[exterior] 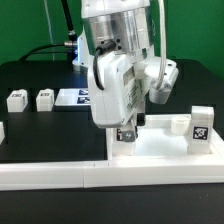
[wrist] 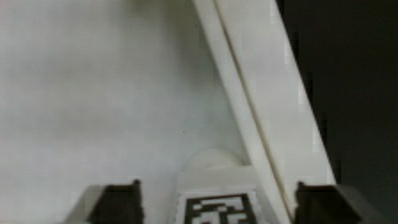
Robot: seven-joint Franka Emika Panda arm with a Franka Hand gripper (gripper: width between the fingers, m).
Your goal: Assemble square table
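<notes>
The square table top (exterior: 160, 150) lies white and tray-like at the exterior view's right, its raised rim (wrist: 240, 90) running slantwise through the wrist view. My gripper (exterior: 125, 132) points straight down at the top's corner on the exterior view's left. In the wrist view a tagged white leg (wrist: 217, 205) stands between the dark fingers (wrist: 118, 205), with a gap on each side, so the gripper (wrist: 217, 195) is open around it. A second leg (exterior: 200, 125) stands upright on the top at the far right. Two more legs (exterior: 15, 98) (exterior: 44, 98) rest on the black table at the left.
The marker board (exterior: 75, 97) lies flat behind the arm, left of centre. A long white border rail (exterior: 50, 172) runs across the black table. A green wall and cables stand at the back.
</notes>
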